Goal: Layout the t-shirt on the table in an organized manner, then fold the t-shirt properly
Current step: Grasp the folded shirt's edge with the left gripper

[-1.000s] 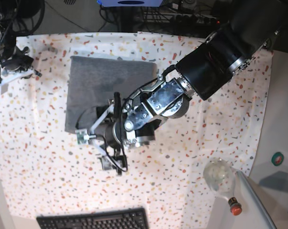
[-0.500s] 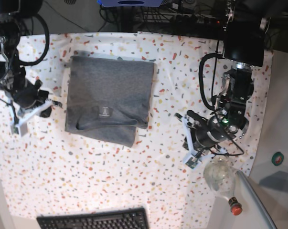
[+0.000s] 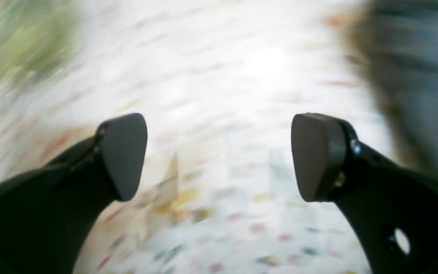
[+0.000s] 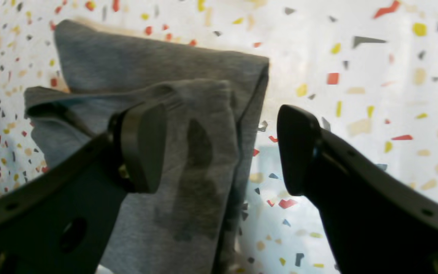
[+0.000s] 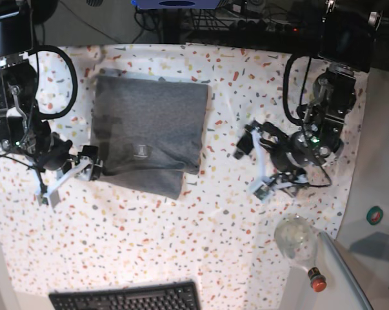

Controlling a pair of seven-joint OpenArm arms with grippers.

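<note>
Your right gripper point(image 4: 219, 148) hangs with jaws spread at the folded grey t-shirt's point(image 5: 146, 139) edge on the speckled table point(image 5: 200, 245), apparently to tidy it, while your left gripper point(image 3: 219, 156), equally spread and empty, is moving, well apart.

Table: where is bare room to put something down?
The table is bare between the folded t-shirt and the keyboard. A narrower strip lies between the t-shirt and the left gripper. It is crowded near the glass bulb and around the right gripper.

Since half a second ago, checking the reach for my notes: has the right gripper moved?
Yes. In the base view the right gripper has moved toward the t-shirt's lower-left corner.
</note>
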